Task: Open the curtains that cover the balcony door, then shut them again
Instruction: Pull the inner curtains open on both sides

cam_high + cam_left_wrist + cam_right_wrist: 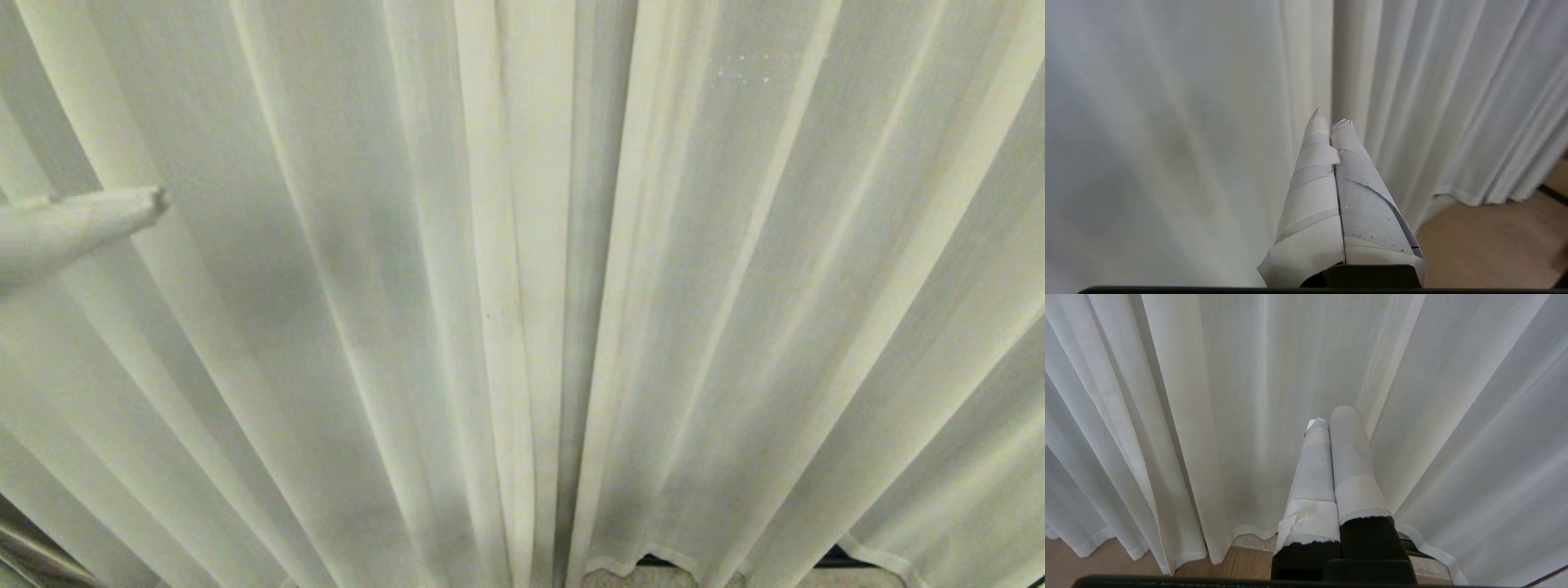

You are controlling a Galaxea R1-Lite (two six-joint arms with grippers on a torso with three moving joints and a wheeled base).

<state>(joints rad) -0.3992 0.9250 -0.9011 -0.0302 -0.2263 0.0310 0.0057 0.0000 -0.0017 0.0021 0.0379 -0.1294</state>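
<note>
The cream-white curtains point(522, 294) hang drawn together and fill the head view, their two panels meeting at a seam point(571, 327) near the middle. The balcony door is hidden behind them. My left gripper point(159, 200), its fingers wrapped in white tape, reaches in from the left edge of the head view, shut and holding nothing. In the left wrist view the left gripper point(1331, 118) points at the seam point(1332, 61) between the panels, close to the fabric. My right gripper point(1331, 416), also taped, is shut and empty, low before the curtains point(1229, 396).
Wooden floor point(1486, 245) shows below the curtain hems. A pale stone sill and dark door track point(833, 563) peek out under the hem. Curtain folds hang close around both grippers.
</note>
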